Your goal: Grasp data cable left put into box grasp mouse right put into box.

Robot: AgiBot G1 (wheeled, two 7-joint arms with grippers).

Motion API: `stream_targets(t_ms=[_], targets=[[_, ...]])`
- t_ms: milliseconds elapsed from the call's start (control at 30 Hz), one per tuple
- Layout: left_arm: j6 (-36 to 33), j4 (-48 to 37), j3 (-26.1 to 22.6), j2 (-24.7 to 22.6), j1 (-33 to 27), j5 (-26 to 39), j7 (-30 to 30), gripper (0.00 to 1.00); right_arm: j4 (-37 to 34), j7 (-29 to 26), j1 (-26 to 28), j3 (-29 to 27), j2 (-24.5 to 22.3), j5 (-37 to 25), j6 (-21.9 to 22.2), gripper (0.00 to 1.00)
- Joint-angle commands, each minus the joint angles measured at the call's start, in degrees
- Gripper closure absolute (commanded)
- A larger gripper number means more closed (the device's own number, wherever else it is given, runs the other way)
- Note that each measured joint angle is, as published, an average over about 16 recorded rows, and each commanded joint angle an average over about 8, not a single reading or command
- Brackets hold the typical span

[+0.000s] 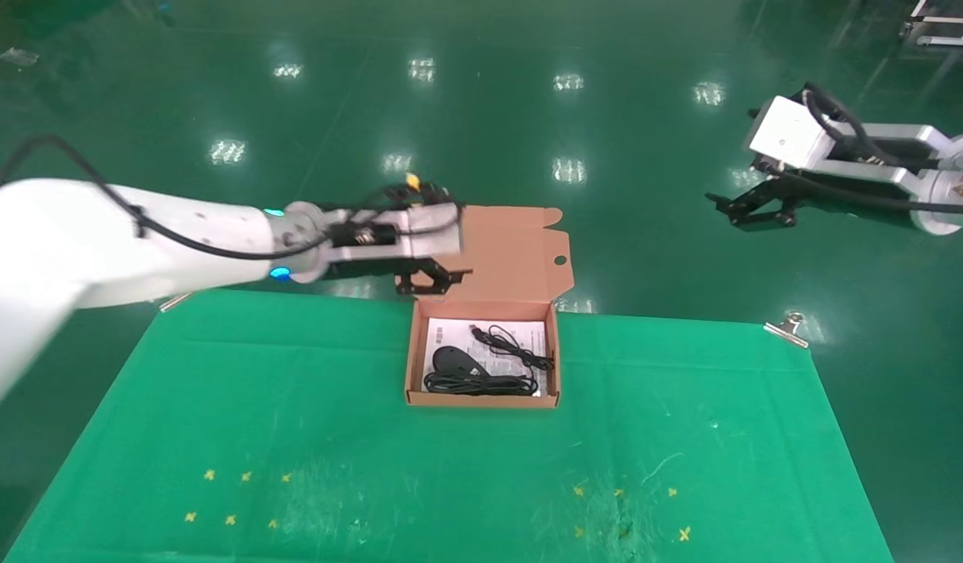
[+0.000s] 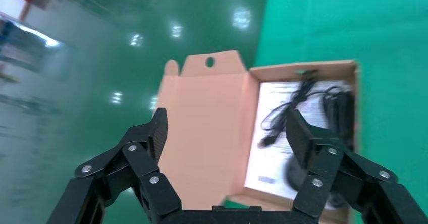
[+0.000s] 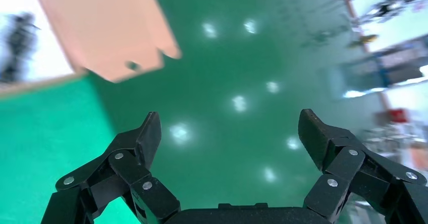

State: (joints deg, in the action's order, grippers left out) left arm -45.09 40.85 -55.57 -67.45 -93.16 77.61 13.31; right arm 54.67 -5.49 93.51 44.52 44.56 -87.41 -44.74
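Two black items lie inside the box [image 1: 483, 400] at table centre: the mouse [image 1: 454, 361] at its 8 o'clock and the data cable [image 1: 481, 384] at its 2 o'clock, on a white sheet [image 1: 522, 335] whose print is unreadable. Left gripper [image 1: 436, 280] hovers spread and empty at the box's 11 o'clock; right gripper [image 1: 751, 211], spread and empty, hangs at 2 o'clock off the table.

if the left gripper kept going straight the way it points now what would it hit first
Most likely the open lid of the box: the left gripper, open and empty, faces that flap in its wrist view. Depth is unclear.
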Motion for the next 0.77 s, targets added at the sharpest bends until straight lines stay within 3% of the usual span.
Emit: stream_targets(t_ms=[33, 767], targets=[[-1.5, 1.2, 1.4, 1.2, 1.1, -1.3, -0.9, 0.0, 0.6, -0.2, -1.1, -0.9, -0.3, 1.5, -1.4, 0.0], [-16.6, 13.4, 16.2, 13.3, 12.9, -14.6, -9.8, 0.0, 7.6, -2.1, -12.8, -11.4, -3.8, 18.3, -16.4, 0.0]])
